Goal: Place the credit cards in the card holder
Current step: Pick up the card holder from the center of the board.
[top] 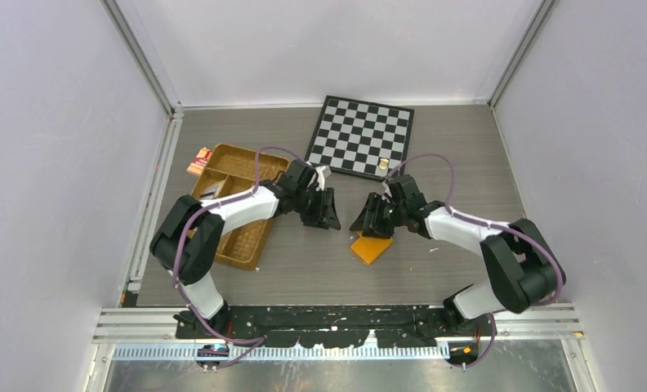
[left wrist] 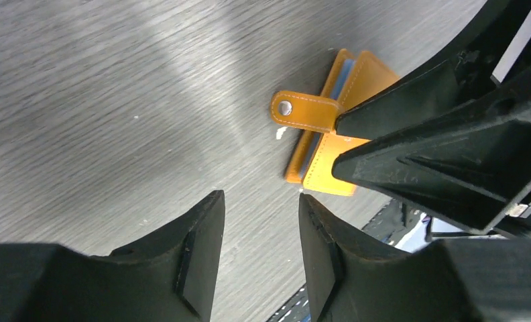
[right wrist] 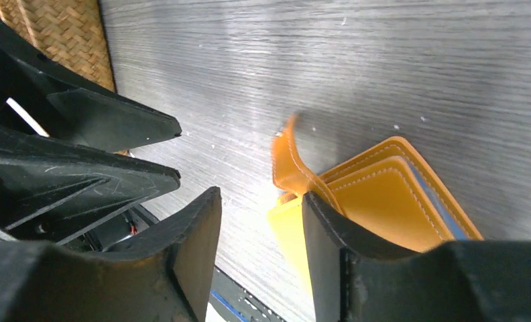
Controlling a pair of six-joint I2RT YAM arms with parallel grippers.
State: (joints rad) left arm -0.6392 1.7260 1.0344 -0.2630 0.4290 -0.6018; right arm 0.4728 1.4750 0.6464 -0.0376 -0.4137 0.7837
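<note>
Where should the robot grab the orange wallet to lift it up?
Probably by the strap with the snap, pinched from above across its two flat faces. The wallet lies flat on the table, so its edges leave little room for a finger, while the strap curls up clear of the surface.

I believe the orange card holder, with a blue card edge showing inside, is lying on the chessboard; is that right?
Not quite: the card holder lies on the table, not the chessboard, as the top external view shows; the blue card does show inside.
</note>
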